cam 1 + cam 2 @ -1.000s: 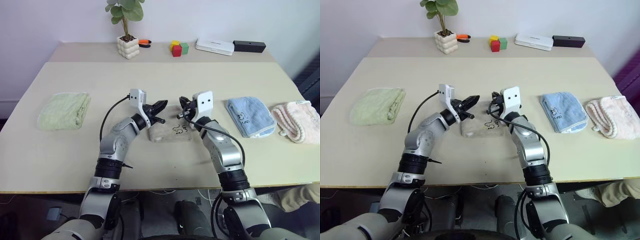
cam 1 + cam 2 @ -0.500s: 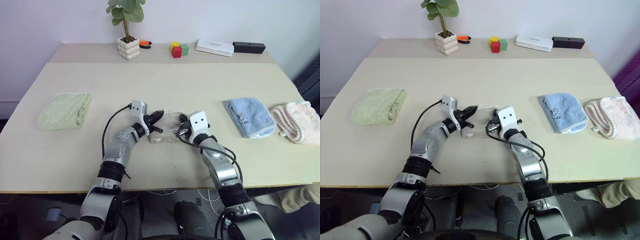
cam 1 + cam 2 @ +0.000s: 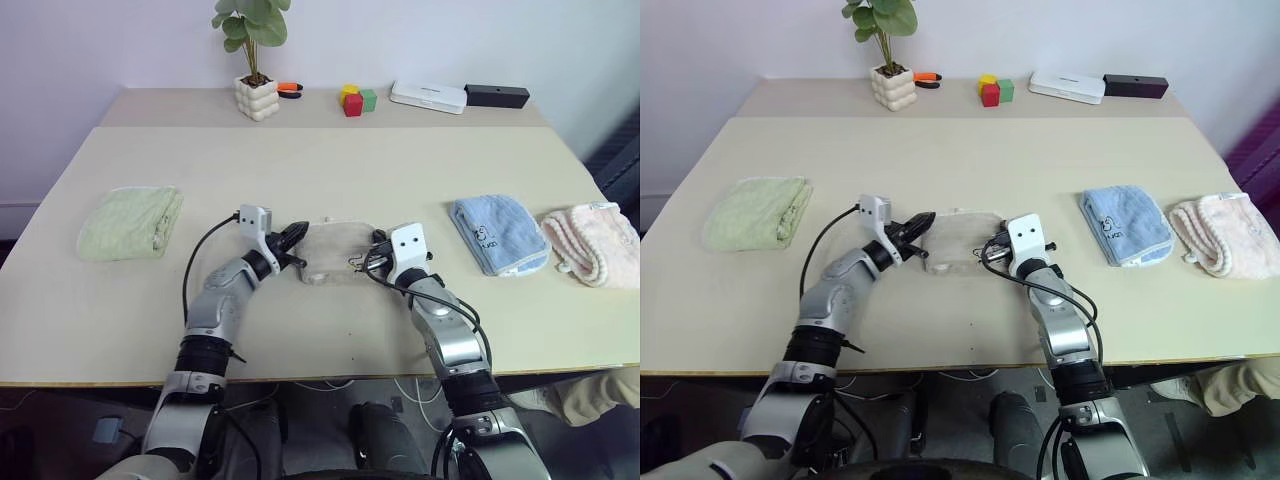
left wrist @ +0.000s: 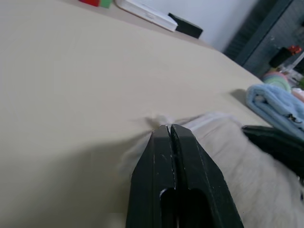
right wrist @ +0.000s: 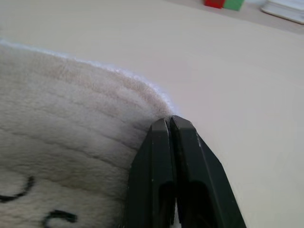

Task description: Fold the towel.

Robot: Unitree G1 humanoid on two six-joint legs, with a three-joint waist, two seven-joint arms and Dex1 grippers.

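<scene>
1. Towel (image 3: 335, 245) sits mid-table (image 3: 330, 160), a small flattish packet. L gripper (image 3: 299, 232) is at its left edge, R gripper (image 3: 376, 256) at its right edge near the dark mark (image 3: 357, 263).
2. L fingers (image 4: 159, 156) are pressed tight together, tip at the whitish hem corner. R fingers (image 5: 185, 152) are also together, tip at the rounded hem. Can't tell if either has cloth nipped.
3. Risk: empty pinch. Tips only meet the hem, so a lift may bring up nothing or one layer only, and the fold peels apart.
4. Risk: one-sided grab. If only one side has cloth, a pull drags the packet sideways across the table and skews the edges.
5. Risk: snag. Terry loops or the hem may catch on a tip at release, flipping a corner back.
6. Risk: both arms sit low and close. A sweep inward could bunch the cloth or knock the tips together.
7. Green towel (image 3: 130, 222) far left and blue towel (image 3: 497, 232) right are well apart, so low collision risk.
</scene>
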